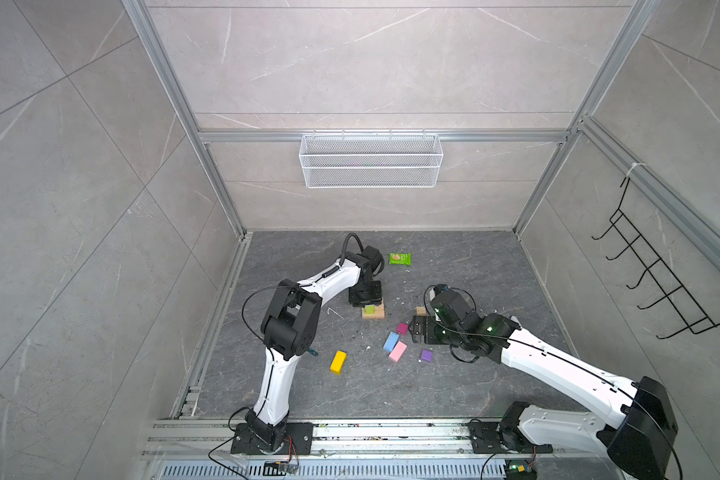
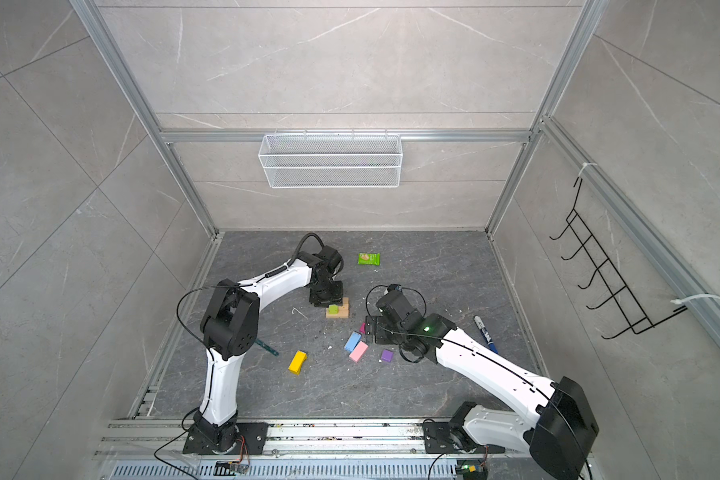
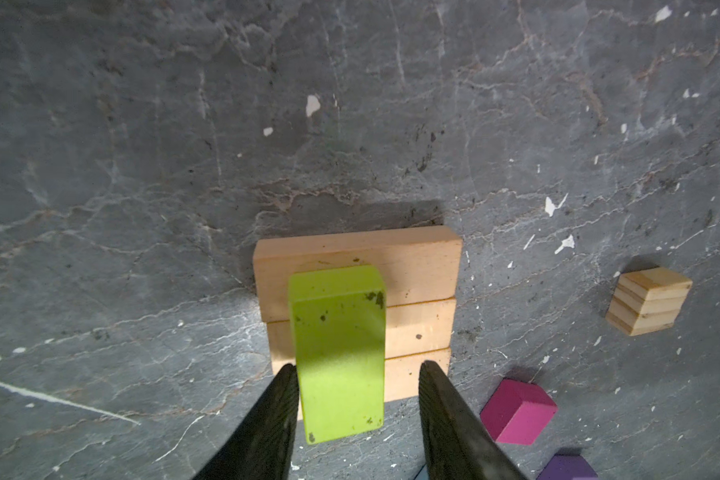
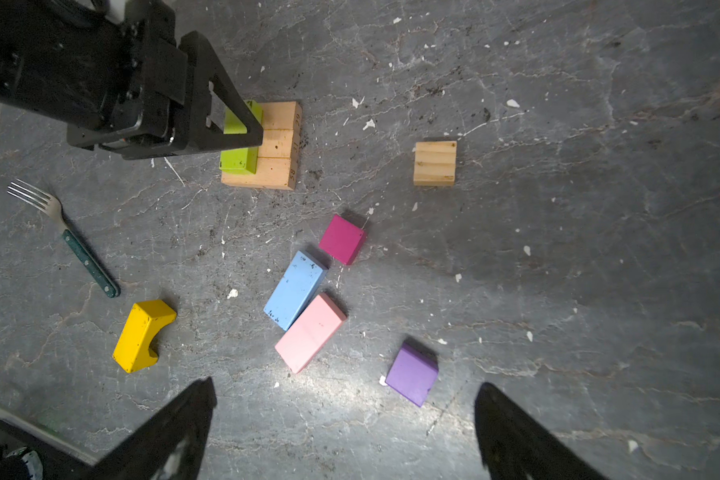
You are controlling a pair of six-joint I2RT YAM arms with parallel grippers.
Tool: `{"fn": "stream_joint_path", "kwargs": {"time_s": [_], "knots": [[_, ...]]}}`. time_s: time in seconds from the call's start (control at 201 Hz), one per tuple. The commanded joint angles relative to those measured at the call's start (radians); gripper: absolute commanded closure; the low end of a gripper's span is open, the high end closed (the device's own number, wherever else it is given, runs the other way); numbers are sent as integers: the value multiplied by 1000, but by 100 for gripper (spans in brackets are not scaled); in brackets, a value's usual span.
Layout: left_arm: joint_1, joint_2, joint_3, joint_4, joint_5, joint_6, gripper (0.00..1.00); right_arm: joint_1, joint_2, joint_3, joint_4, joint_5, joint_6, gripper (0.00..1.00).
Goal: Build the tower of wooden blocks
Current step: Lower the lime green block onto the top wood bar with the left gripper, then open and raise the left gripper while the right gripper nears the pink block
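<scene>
Left gripper parted astride lime block, gap one side; right gripper spread, fingers cropped.

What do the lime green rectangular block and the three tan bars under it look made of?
Lime green rectangular block: probably wood under matte paint, with dark chips. Three tan bars: bare wood showing faint grain, likely unvarnished.
</scene>
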Motion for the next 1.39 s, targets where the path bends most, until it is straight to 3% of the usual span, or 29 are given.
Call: {"fn": "stream_joint_path", "kwargs": {"time_s": [0.0, 0.329, 0.498, 0.667, 1.1, 1.389], "knots": [[-6, -41, 0, -26, 20, -15, 50, 3, -10, -17, 2, -4, 18, 1], [-6, -49, 7, -49, -21, -7, 49, 8, 1, -22, 10, -26, 44, 1], [-3, -78, 20, -68, -58, 0, 39, 34, 35, -33, 47, -51, 96, 6], [-1, -127, 17, -92, -74, 12, 35, 78, 105, -21, 62, -57, 157, 11], [3, -382, -240, 35, -115, 32, 33, 134, 312, 16, 110, -24, 337, 40], [3, -514, -396, 110, -103, -7, 33, 134, 411, 38, 156, -4, 406, 52]]}}
